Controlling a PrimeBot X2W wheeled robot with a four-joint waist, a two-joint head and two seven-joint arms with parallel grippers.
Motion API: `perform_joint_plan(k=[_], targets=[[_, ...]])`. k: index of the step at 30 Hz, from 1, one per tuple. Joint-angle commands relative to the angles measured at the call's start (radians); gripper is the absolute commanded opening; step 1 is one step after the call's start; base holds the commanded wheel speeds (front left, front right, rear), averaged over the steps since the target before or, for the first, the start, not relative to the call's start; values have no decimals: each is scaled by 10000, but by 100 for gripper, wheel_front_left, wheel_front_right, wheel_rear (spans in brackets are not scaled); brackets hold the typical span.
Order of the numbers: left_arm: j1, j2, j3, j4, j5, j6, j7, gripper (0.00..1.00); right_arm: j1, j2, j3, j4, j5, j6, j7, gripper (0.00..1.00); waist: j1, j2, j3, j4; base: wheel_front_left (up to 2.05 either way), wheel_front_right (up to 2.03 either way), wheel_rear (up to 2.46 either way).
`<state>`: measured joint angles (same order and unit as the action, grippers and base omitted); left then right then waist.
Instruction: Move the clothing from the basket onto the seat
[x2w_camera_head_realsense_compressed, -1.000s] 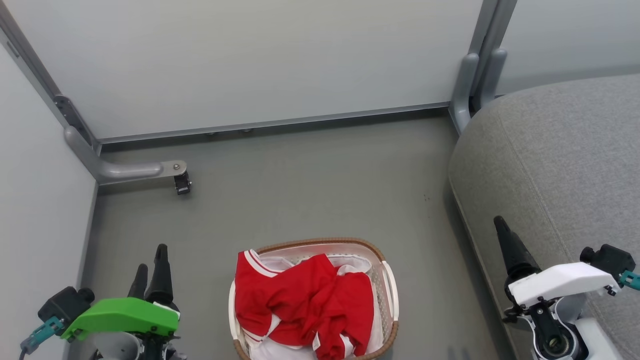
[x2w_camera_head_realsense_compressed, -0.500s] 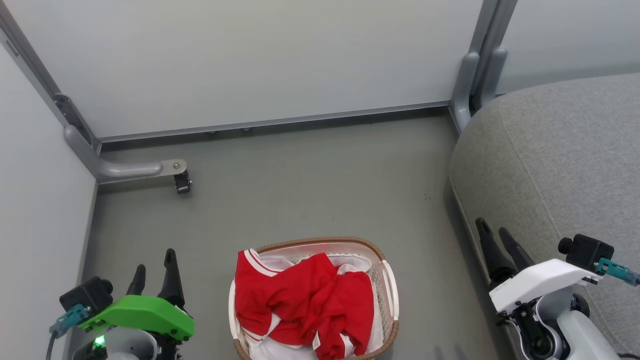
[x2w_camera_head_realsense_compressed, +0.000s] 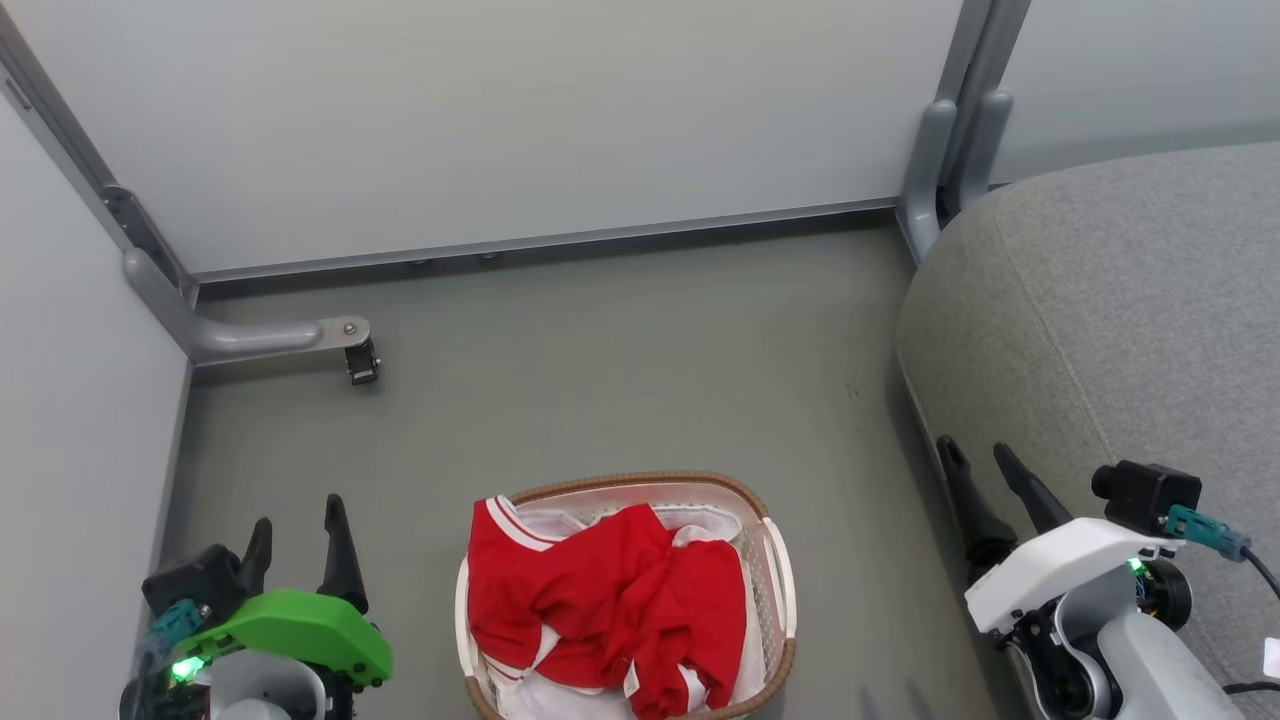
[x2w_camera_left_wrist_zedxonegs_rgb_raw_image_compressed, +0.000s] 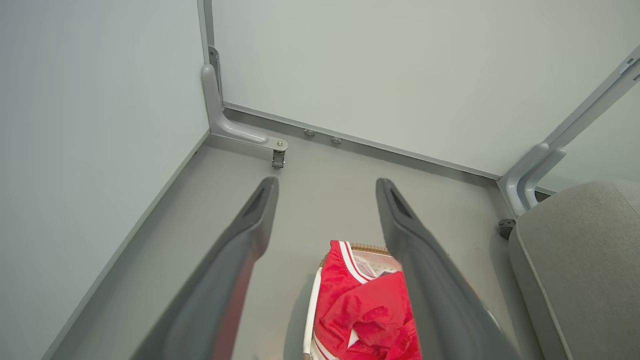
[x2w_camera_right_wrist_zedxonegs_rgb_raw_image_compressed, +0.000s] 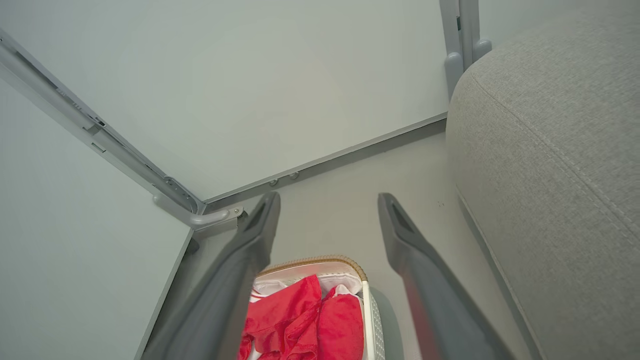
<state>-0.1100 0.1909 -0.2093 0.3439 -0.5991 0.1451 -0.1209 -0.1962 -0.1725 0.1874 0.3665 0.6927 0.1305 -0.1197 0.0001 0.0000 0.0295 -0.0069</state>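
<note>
My jaws are both spread wide and hold nothing: the left gripper (x2w_camera_head_realsense_compressed: 298, 512) sits near-left of the basket (x2w_camera_head_realsense_compressed: 640, 483), the right gripper (x2w_camera_head_realsense_compressed: 972, 447) to its right, just in front of the seat (x2w_camera_head_realsense_compressed: 1120, 320). A second ago both were already spread just as wide. Since then both have turned, and the right one has drifted a little left and nearer. I take that as getting ready to grasp, not as any progress on the move itself.

The clothing (x2w_camera_head_realsense_compressed: 610, 590) lies as it did, a crumpled red heap in the basket on the floor (x2w_camera_head_realsense_compressed: 600, 380), with one striped edge draped at the far-left rim. The seat has nothing on it in the part I can see.

The head view gives me both grippers flanking the basket, well apart from the cloth. My left wrist view adds a small dark castor (x2w_camera_left_wrist_zedxonegs_rgb_raw_image_compressed: 506, 227) at the seat's far corner and frames the red heap between my fingers. My right wrist view gives the seat's seam up close.
</note>
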Motion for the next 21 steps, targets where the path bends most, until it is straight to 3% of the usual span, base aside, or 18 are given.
perform_joint_plan(k=[1, 14, 21], targets=[[-331, 166, -74, -187, 353, 115, -101, 100, -244, -77, -74, -110, -333, 3, -119, 100, -1, 0, 5, -6, 0, 0, 0], [-57, 288, -131, -588, 1415, 350, -446, 100, -59, 128, -622, -393, -1863, 3, -452, 100, -1, 0, -1, -38, 0, 0, 0], [104, 194, -1, -713, 2018, 258, -610, 100, 4, 88, -555, -108, -2588, 3, -623, 100, -1, 0, -5, -63, 0, 0, 0]])
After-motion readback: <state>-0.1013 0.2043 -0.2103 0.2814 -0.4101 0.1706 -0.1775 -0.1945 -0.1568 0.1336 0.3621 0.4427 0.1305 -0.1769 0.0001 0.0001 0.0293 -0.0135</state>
